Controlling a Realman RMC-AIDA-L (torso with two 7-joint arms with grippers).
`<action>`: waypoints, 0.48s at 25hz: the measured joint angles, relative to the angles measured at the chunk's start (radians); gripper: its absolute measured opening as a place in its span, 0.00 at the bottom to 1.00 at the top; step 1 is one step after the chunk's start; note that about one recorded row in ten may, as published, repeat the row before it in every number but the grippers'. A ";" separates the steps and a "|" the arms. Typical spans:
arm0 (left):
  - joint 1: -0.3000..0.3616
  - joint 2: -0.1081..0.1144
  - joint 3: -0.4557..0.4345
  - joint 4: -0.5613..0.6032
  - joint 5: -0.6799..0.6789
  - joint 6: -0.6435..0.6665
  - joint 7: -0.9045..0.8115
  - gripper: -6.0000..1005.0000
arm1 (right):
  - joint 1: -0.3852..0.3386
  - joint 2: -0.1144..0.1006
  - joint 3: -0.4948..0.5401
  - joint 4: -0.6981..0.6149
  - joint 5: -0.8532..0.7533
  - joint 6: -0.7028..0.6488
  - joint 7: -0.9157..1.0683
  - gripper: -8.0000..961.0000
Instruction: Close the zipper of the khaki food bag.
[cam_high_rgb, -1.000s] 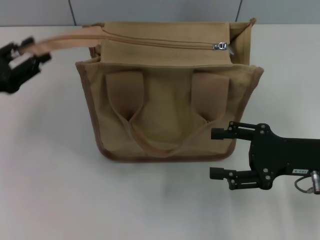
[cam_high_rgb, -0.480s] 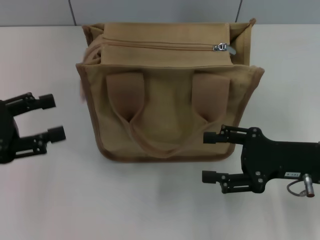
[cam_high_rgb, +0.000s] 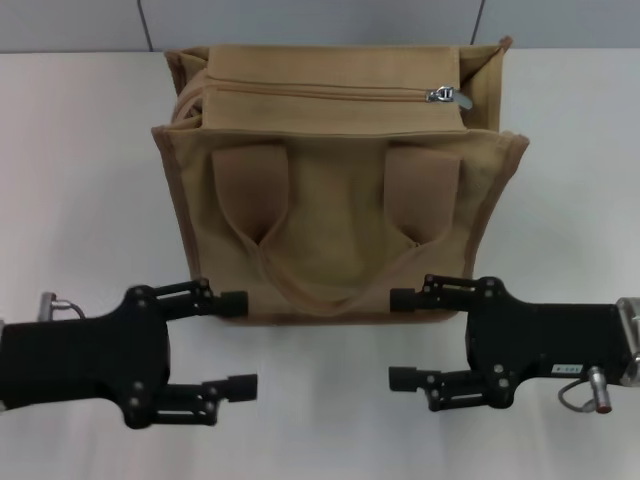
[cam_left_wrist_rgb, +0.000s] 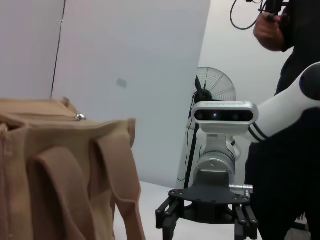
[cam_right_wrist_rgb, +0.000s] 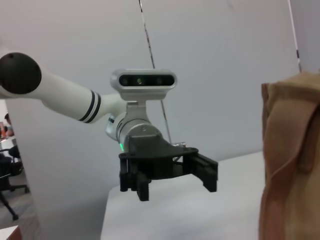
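Observation:
The khaki food bag (cam_high_rgb: 330, 230) stands upright in the middle of the white table, one strap handle hanging down its front. The zipper (cam_high_rgb: 320, 92) runs across the top panel, its tapes lying together, and the silver pull tab (cam_high_rgb: 447, 95) sits at the right end. My left gripper (cam_high_rgb: 240, 343) is open and empty in front of the bag's lower left corner. My right gripper (cam_high_rgb: 399, 338) is open and empty in front of its lower right corner. The left wrist view shows the bag (cam_left_wrist_rgb: 60, 175), the tab (cam_left_wrist_rgb: 78, 117) and the right gripper (cam_left_wrist_rgb: 205, 220). The right wrist view shows the bag's edge (cam_right_wrist_rgb: 292, 165) and the left gripper (cam_right_wrist_rgb: 167, 175).
The white table (cam_high_rgb: 80, 180) extends to both sides of the bag and to a grey wall behind it. In the left wrist view a person (cam_left_wrist_rgb: 290, 100) stands beyond the table, with a fan (cam_left_wrist_rgb: 215, 87) behind.
My left gripper let go of the zipper's loose end it held out at the far left and came down to the bag's front left. The loose end fell back. My right gripper shifted slightly left.

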 joint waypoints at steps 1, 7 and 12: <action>-0.001 -0.001 0.004 -0.006 0.000 -0.004 0.006 0.81 | 0.001 0.000 -0.009 0.004 0.000 0.004 0.000 0.83; -0.001 -0.002 0.008 -0.030 0.001 -0.019 0.034 0.81 | 0.011 0.001 -0.026 0.023 0.000 0.011 -0.009 0.83; 0.005 0.003 0.009 -0.030 0.002 -0.013 0.029 0.81 | 0.012 0.001 -0.026 0.026 0.000 0.010 -0.016 0.83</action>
